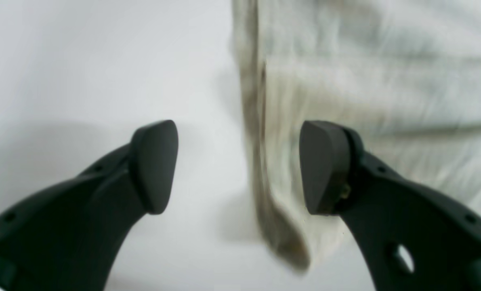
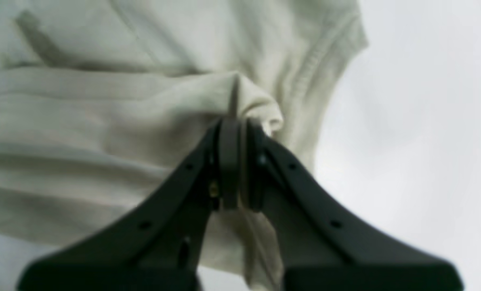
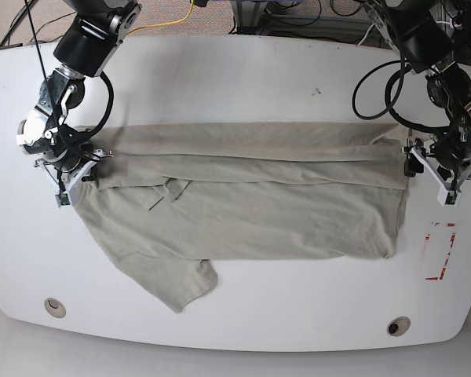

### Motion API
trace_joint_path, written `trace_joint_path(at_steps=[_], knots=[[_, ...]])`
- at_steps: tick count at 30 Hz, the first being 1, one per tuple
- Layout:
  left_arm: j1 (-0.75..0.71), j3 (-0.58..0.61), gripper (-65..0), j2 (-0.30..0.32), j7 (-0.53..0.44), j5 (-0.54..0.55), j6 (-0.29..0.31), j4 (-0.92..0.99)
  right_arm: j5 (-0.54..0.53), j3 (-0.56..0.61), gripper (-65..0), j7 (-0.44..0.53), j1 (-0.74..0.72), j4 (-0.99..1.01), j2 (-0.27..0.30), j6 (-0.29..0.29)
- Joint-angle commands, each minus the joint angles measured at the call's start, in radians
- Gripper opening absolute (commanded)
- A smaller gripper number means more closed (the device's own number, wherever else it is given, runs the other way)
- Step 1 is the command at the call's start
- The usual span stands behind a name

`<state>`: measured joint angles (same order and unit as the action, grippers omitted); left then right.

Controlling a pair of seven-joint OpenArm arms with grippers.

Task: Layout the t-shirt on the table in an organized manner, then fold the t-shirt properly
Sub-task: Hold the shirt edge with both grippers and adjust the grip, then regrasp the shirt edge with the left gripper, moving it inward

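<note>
While the right hand [image 2: 237, 121] pinches the t-shirt [image 3: 243, 204], the left hand [image 1: 238, 165] gapes empty beside its hem — I'd regrip squarely, then tug flat.

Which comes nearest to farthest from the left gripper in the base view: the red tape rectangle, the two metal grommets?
From the left gripper, at the shirt's edge on the view's right:
1. Red tape rectangle, just below it on the table.
2. Grommet at the lower right.
3. Grommet at the lower left, across the t-shirt.
</note>
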<state>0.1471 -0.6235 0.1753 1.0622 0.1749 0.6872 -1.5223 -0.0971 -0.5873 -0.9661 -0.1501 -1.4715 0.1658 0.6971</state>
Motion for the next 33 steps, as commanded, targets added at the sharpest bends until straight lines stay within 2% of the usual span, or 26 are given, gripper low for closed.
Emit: trace_joint_path(at_steps=[1, 7, 17, 19, 23, 25, 28, 33], knots=[[0.044, 0.003, -20.4, 0.011, -0.018, 0.015, -0.039, 0.045, -0.011, 0.011, -61.4, 0.006, -0.015, -0.037, 0.011, 0.001], [0.108, 0.011, -20.4, 0.011, -0.020, 0.016, -0.042, 0.119, -0.011, 0.042, -61.4, -0.011, -0.013, -0.039, 0.011, 0.001], [0.142, 0.119, -20.6, 0.011, -0.020, 0.016, -0.047, 0.167, -0.011, 0.042, -61.4, -0.011, -0.013, -0.039, 0.011, 0.001], [0.142, 0.139, -21.9, 0.011, -0.020, 0.016, -0.048, 0.167, -0.011, 0.042, -61.4, -0.011, -0.013, -0.039, 0.011, 0.001], [0.142, 0.152, -29.2, 0.011, -0.020, 0.013, -0.050, 0.168, -0.011, 0.039, -61.4, -0.011, -0.013, -0.039, 0.011, 0.001], [0.141, 0.153, -30.3, 0.011, -0.020, 0.013, -0.054, 0.168, -0.011, 0.039, -61.4, -0.011, -0.013, -0.039, 0.011, 0.001], [0.134, 0.153, -27.8, 0.013, -0.020, 0.013, -0.090, 0.167, -0.011, 0.039, -61.4, -0.011, -0.013, -0.039, 0.011, 0.001], [0.130, 0.149, -22.2, 0.022, -0.020, 0.013, -0.106, 0.164, -0.011, 0.039, -61.4, -0.011, -0.013, -0.039, 0.011, 0.001]])
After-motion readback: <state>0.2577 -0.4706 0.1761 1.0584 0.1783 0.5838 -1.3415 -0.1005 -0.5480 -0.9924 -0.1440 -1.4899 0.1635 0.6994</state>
